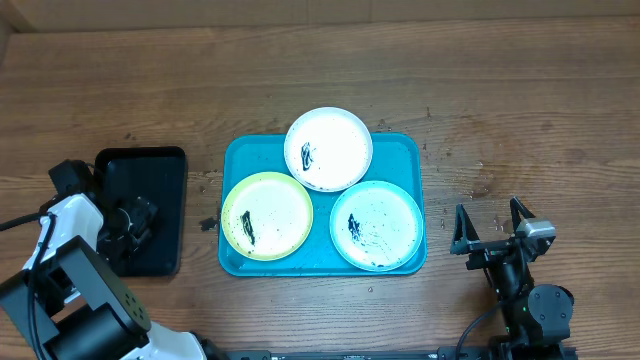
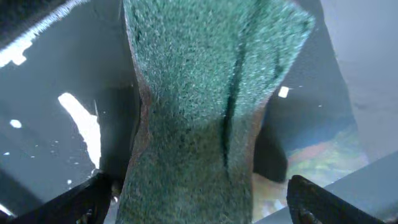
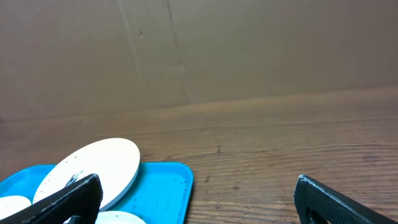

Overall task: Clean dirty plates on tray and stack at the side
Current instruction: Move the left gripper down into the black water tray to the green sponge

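Found turquoise tray on counter, long axis left-right from overhead, carrying white plate, yellow-green plate, light-blue plate, all black-smeared; left claw spread around green sponge, not gripping; right claw spread wide, empty.

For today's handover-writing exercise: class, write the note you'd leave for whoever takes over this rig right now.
Left gripper: open, astride the green sponge in the black tray, not gripping.
Right gripper: open, empty, above the table right of the blue tray.
On the blue tray: white plate, yellow-rimmed plate, blue-rimmed plate, all smeared black.
Done: nothing wiped or stacked.
Left: grip sponge, wipe three plates, stack them beside the tray.
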Available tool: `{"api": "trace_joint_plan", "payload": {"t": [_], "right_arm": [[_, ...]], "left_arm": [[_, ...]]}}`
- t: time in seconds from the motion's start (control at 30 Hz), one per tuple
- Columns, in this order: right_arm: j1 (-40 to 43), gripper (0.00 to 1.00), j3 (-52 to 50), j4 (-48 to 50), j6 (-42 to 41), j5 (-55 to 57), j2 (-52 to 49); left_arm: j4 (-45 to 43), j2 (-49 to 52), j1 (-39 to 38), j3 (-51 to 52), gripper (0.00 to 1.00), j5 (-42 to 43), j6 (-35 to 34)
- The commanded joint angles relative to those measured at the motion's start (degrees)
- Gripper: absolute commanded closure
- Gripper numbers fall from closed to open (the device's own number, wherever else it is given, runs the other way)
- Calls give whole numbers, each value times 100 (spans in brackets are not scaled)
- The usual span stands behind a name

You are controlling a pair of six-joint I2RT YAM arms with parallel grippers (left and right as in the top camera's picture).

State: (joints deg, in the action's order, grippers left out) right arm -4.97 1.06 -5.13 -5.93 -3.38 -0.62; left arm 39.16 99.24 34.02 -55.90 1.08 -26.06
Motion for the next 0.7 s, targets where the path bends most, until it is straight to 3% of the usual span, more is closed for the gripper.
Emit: {"api": "trace_joint_plan", "payload": {"t": [0.0,0.1,0.33,0.43,0.67], "right_arm": [[-33,0,-59,44,20,76,46],[-33,0,-59,46,20,76,46],[-33,0,-59,46,20,76,46],[-33,0,-59,46,20,76,46],[-33,0,-59,46,20,76,46]], "left_arm": [[-15,168,9,-122,13,-146,-48],[-17,232,9,-122,25,-173,37],[-2,264,9,-122,78,-341,39],[39,264,9,-122,95,-448,37],[63,264,9,-122,96,-452,37]]}}
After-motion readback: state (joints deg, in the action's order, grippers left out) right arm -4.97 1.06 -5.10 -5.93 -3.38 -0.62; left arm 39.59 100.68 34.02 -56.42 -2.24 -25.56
